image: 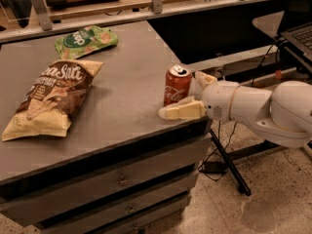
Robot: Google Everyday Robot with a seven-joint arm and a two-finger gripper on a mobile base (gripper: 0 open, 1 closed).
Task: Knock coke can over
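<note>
In the camera view, the coke can (176, 84) stands upright right of centre of the frame, near the right-hand edge of a grey cabinet top (122, 101), with its silver top and pull tab facing up. The gripper (183, 95) reaches in from the right at the end of a white arm (273, 111). Its jaws are spread open and hold nothing. The lower finger (178, 112) lies low across the front of the can's base. The other finger (202, 78) shows just to the right of the can and behind it. The can therefore sits at the mouth of the open jaws. Whether either finger actually presses on it cannot be told.

Well to the left lie a brown sea-salt chip bag (51, 99) and, further up the frame, a green snack bag (85, 40). Both are well apart from the can. Drawers (122, 179) run along the cabinet front below, and a laptop (300, 30) sits at the upper right edge.

The approach looks complete, since the gripper is beside the can at tabletop height. The knock itself is not yet done, because the can shows no tilt. What remains is probably closing the jaws around the can's body, then tipping it over. The can stands near the table edge, so tipping it leftward, towards the open surface, would keep it from rolling off.
</note>
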